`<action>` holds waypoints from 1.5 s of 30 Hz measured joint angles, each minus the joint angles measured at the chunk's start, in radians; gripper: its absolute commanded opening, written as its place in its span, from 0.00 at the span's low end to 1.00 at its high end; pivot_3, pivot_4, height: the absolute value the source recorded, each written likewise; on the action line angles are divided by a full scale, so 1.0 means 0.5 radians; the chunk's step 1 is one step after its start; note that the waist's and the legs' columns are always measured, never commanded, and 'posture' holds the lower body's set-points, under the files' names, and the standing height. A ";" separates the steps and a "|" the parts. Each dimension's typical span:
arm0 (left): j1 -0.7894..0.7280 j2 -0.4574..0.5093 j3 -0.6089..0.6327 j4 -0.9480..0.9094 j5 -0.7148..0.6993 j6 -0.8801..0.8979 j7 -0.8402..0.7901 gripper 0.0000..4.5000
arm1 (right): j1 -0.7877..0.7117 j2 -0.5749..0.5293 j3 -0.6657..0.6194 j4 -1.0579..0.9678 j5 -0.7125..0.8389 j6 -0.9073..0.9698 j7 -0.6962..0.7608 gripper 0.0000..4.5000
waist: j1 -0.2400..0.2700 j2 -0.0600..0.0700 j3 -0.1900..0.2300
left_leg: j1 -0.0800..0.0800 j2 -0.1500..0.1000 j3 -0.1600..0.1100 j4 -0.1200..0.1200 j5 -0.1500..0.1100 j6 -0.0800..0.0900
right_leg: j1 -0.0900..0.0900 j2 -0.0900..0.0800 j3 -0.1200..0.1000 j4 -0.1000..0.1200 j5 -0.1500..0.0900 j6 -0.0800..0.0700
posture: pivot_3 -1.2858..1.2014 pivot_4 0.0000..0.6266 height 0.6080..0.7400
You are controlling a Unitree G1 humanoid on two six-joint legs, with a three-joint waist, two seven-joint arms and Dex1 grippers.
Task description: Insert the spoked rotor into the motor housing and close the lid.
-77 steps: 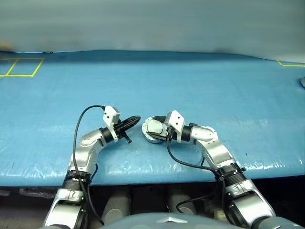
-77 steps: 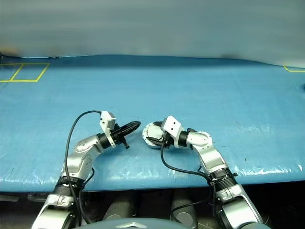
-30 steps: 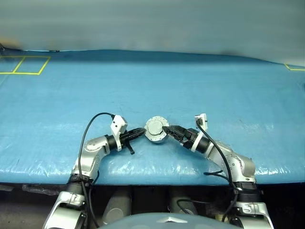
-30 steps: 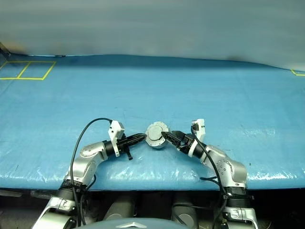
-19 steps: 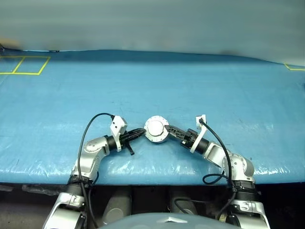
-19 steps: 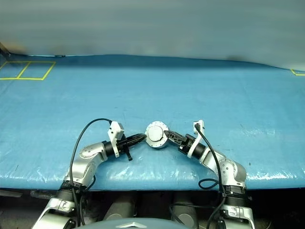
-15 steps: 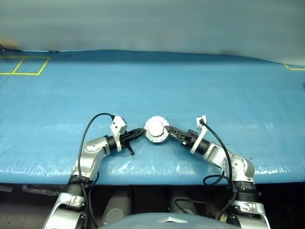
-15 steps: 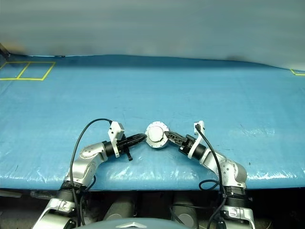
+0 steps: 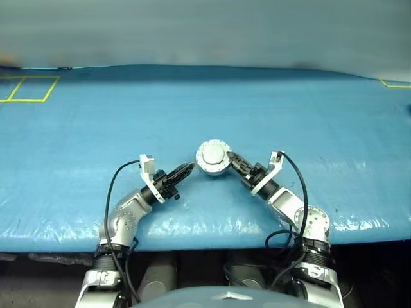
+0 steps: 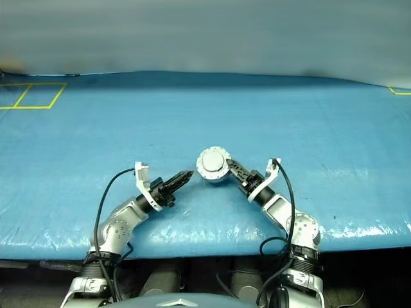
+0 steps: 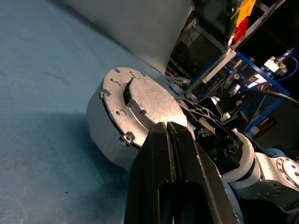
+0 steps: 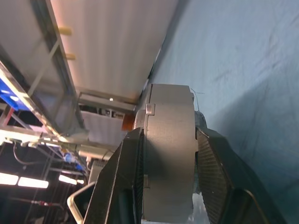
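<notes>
Your right gripper (image 12: 168, 177) is clamped across the motor housing (image 9: 212, 158), one finger on each flat face, and the right wrist view shows the grey puck pinched between them. It looks lifted clear of the blue table cover (image 9: 308, 109), though you cannot be sure of that. The lid (image 11: 140, 100) sits flush on top, so the closing appears done. You cannot see the spoked rotor; judge it to be inside, but that is unconfirmed. Your left gripper (image 9: 185, 169) has its fingers pressed together, empty, just beside the housing's rim opposite the right one. What seems left is to set the closed unit down and let go.
</notes>
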 measured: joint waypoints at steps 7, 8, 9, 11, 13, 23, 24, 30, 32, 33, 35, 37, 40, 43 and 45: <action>0.046 -0.191 0.132 -0.008 -0.243 0.137 0.083 0.58 | -0.087 0.111 -0.075 -0.067 0.238 -0.003 -0.145 0.28 | -0.012 0.004 0.003 | 0.000 0.000 0.000 0.000 -0.001 0.001 | 0.000 0.001 0.000 -0.001 -0.002 0.002 | 0.52 0.24 1.00; 0.050 -0.219 0.149 -0.011 -0.271 0.161 0.096 0.66 | -0.088 0.116 -0.059 -0.091 0.265 0.003 -0.148 0.28 | -0.012 0.004 0.003 | 0.000 0.000 0.001 0.000 -0.001 0.001 | 0.000 0.001 0.000 -0.001 -0.002 0.002 | 0.52 0.24 1.00; 0.056 -0.238 0.153 -0.014 -0.307 0.179 0.107 0.74 | -0.090 0.119 -0.038 -0.125 0.293 0.007 -0.153 0.28 | -0.013 0.004 0.003 | 0.000 0.000 0.000 0.000 -0.001 0.001 | 0.000 0.001 0.000 -0.001 -0.002 0.002 | 0.52 0.24 1.00; 0.058 -0.277 0.160 -0.019 -0.347 0.214 0.112 0.88 | -0.097 0.139 -0.008 -0.185 0.342 0.009 -0.189 0.28 | -0.013 0.004 0.003 | 0.001 0.000 0.001 0.001 -0.001 0.001 | 0.001 0.001 0.000 -0.001 -0.002 0.002 | 0.52 0.24 1.00; 0.058 -0.301 0.169 -0.022 -0.390 0.238 0.123 1.00 | -0.098 0.145 0.017 -0.229 0.379 0.009 -0.206 0.28 | -0.012 0.004 0.003 | 0.000 0.000 0.001 0.001 -0.001 0.001 | 0.001 0.001 0.000 -0.001 -0.002 0.002 | 0.52 0.24 1.00; 0.001 -0.384 0.227 -0.086 -0.729 0.561 0.180 1.00 | -0.012 0.096 0.260 -0.333 0.439 0.103 -0.229 0.28 | -0.012 0.004 0.003 | 0.000 0.000 0.000 0.002 -0.001 0.001 | 0.002 0.001 0.000 -0.001 -0.002 0.001 | 0.52 0.24 1.00; -0.013 -0.388 0.232 -0.090 -0.751 0.573 0.184 1.00 | 0.008 0.088 0.292 -0.333 0.433 0.114 -0.229 0.28 | -0.012 0.004 0.003 | 0.000 0.000 0.000 0.002 -0.001 0.001 | 0.001 0.001 0.000 -0.001 -0.003 0.000 | 0.52 0.24 1.00; -0.058 -0.394 0.243 -0.076 -0.778 0.598 0.197 1.00 | 0.040 0.047 0.352 -0.373 0.419 0.096 -0.191 0.28 | -0.011 0.004 0.003 | 0.001 0.000 0.001 0.003 -0.001 0.002 | 0.002 0.001 0.001 -0.001 -0.004 -0.002 | 0.52 0.24 1.00; -0.090 -0.398 0.241 -0.056 -0.754 0.570 0.208 1.00 | 0.040 0.047 0.354 -0.377 0.405 0.083 -0.188 0.28 | -0.010 0.004 0.003 | 0.001 0.000 0.001 0.003 -0.001 0.001 | 0.002 0.001 0.001 -0.001 -0.004 -0.002 | 0.52 0.24 1.00; -0.102 -0.398 0.240 -0.047 -0.724 0.548 0.208 1.00 | 0.040 0.045 0.354 -0.377 0.397 0.077 -0.189 0.28 | -0.010 0.004 0.003 | 0.000 0.000 0.001 0.003 -0.001 0.001 | 0.002 0.001 0.001 -0.001 -0.004 -0.002 | 0.52 0.24 1.00; -0.117 -0.399 0.237 -0.032 -0.697 0.532 0.198 0.91 | 0.040 0.039 0.354 -0.378 0.394 0.070 -0.189 0.28 | -0.011 0.004 0.003 | 0.000 0.000 0.001 0.003 -0.001 0.001 | 0.002 0.001 0.001 -0.002 -0.004 -0.002 | 0.52 0.24 1.00; -0.121 -0.406 0.239 -0.005 -0.684 0.508 0.194 0.78 | 0.040 0.038 0.361 -0.394 0.394 0.071 -0.188 0.28 | -0.012 0.004 0.003 | 0.000 0.000 0.001 0.003 -0.001 0.001 | 0.001 0.001 0.001 -0.002 -0.003 -0.001 | 0.52 0.24 1.00; -0.120 -0.419 0.245 0.010 -0.681 0.499 0.196 0.58 | 0.040 0.029 0.380 -0.410 0.393 0.070 -0.182 0.28 | -0.010 0.004 0.003 | 0.000 0.000 0.001 0.003 -0.001 0.001 | 0.002 0.002 0.001 -0.002 -0.003 -0.001 | 0.52 0.24 1.00; -0.112 -0.443 0.264 0.014 -0.699 0.503 0.196 0.55 | 0.040 0.027 0.386 -0.418 0.390 0.064 -0.178 0.28 | -0.009 0.004 0.003 | 0.000 0.000 0.001 0.003 -0.001 0.001 | 0.002 0.002 0.001 -0.002 -0.004 -0.002 | 0.52 0.24 1.00; -0.102 -0.442 0.264 0.013 -0.700 0.509 0.195 0.55 | 0.041 0.024 0.398 -0.418 0.378 0.058 -0.175 0.28 | -0.012 0.004 0.003 | 0.001 0.000 0.001 0.003 -0.001 0.001 | 0.002 0.002 0.001 -0.001 -0.004 -0.002 | 0.52 0.24 1.00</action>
